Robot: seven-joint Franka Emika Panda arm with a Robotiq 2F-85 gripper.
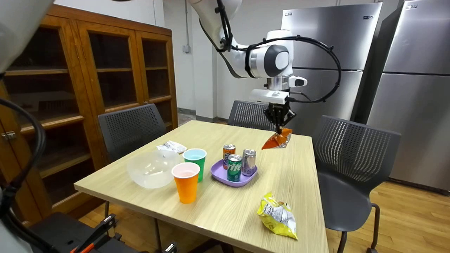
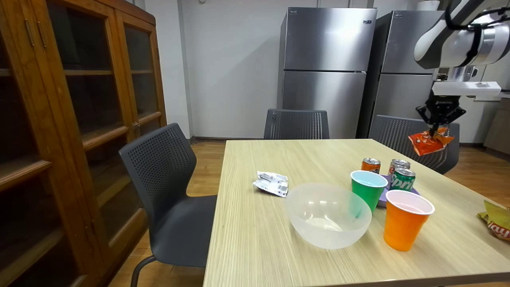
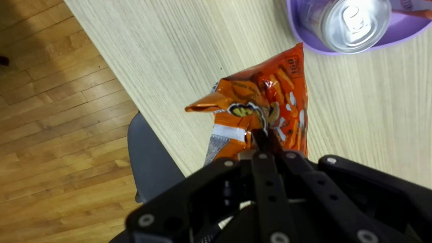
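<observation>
My gripper [image 1: 278, 131] is shut on a crumpled orange snack bag [image 1: 281, 140] and holds it above the table near a table edge. In the wrist view the fingertips [image 3: 267, 136] pinch the middle of the bag [image 3: 288, 84]; its lower part is hidden by the fingers. The bag [image 2: 426, 143] hangs below the gripper [image 2: 433, 130] in an exterior view too. The nearest thing is a purple tray [image 1: 219, 174] bearing an orange can [image 1: 228, 151], a green can [image 1: 234, 168] and a silver can [image 1: 249, 161]. The tray's rim [image 3: 315, 50] shows in the wrist view.
On the table [image 1: 225, 211] stand a frosted bowl [image 2: 326, 223], a green cup [image 2: 366, 195] and an orange cup [image 2: 404, 223]. A white packet [image 2: 271, 183] and a yellow bag [image 1: 277, 216] lie there. Grey chairs [image 1: 351, 158] stand around; a wooden cabinet [image 1: 81, 70] is beside.
</observation>
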